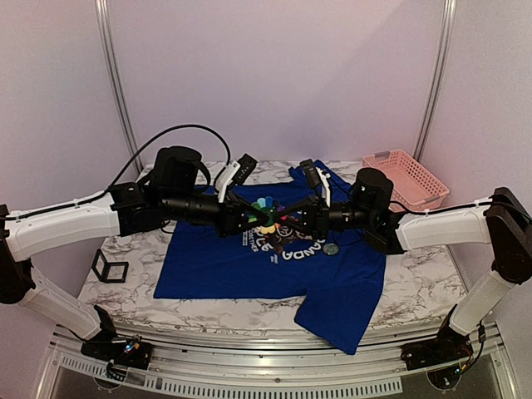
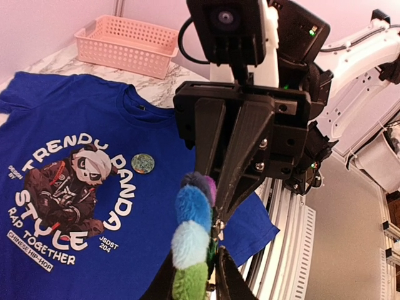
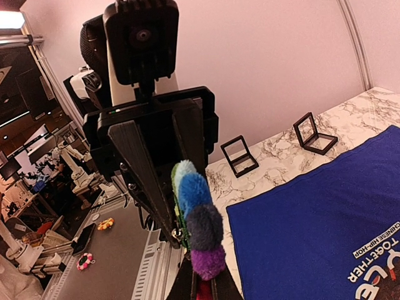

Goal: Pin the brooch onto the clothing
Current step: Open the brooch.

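Mid-pinning, I hold the brooch (image 1: 266,214) above the chest print (image 1: 287,248) of the clothing (image 1: 212,262), left pincer (image 1: 252,218) still part open and right pincer (image 1: 293,221) clamped on it; next, I judge, comes lowering it and pushing its pin through the cloth.

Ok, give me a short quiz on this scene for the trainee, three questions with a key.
1. True or false: the brooch lies flat on the T-shirt.
2. Where does the pink basket stand? A far right; B near left; C on the T-shirt.
3. What small round thing rests on the T-shirt beside the print?
Key: 1 false, the right fingers hold it up; 2 A; 3 the grey disc.
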### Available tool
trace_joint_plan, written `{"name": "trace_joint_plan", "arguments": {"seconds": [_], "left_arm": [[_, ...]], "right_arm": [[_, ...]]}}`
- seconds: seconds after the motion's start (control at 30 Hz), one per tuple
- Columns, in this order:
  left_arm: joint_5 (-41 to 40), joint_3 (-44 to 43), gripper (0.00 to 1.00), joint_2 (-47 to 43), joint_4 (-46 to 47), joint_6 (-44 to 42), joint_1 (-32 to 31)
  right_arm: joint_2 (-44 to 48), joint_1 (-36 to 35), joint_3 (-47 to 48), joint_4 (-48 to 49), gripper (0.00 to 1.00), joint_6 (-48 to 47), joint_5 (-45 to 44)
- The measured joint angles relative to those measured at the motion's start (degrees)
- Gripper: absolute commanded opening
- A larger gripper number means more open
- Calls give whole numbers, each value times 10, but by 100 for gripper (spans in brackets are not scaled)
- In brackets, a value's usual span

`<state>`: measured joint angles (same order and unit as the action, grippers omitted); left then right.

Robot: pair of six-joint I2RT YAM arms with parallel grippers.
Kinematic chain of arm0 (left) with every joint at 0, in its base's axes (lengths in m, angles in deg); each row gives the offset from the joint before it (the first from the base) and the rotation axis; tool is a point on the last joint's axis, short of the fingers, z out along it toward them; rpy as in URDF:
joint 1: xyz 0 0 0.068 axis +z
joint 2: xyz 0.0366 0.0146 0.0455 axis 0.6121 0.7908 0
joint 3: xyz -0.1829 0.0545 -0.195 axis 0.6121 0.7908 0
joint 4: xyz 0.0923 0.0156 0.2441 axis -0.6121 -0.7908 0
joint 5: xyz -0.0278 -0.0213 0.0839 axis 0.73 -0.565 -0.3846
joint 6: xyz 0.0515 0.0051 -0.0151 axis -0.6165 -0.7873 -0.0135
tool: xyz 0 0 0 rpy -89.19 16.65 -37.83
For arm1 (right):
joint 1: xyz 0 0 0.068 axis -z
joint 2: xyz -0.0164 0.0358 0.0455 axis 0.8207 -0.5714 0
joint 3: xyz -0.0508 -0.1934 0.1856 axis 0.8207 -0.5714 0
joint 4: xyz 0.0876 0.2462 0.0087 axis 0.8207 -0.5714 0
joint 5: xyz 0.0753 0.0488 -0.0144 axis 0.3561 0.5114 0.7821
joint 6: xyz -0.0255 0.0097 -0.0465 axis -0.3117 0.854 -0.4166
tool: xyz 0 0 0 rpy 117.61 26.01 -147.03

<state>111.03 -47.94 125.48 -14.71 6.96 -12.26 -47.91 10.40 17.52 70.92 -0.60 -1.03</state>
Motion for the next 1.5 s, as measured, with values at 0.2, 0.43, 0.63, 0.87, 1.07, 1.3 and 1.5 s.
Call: {"name": "trace_joint_plan", "arguments": {"seconds": [0.2,0.43,0.63,0.87,1.07,1.3,1.5], "left_arm": [[5,0,0,-1,0,3,0],[17,0,0,-3,3,17,2],[19,1,2,-3,3,45,3],[19,1,17,-3,1,58,8],[14,0,22,-3,-6,47,16],[10,-14,14,-4,-15,35,34],[27,-12,61,-4,-7,42,38]], "right_arm": [[3,0,0,0,0,-1,-1],[4,-2,-1,0,0,-2,0],[4,-4,-1,-4,0,-12,-3],[10,-9,-1,-18,0,-30,-17],[10,-11,-1,-27,0,-33,-24],[10,-10,-2,-42,0,-35,-30],[10,-13,-2,-43,0,-37,-19]]}}
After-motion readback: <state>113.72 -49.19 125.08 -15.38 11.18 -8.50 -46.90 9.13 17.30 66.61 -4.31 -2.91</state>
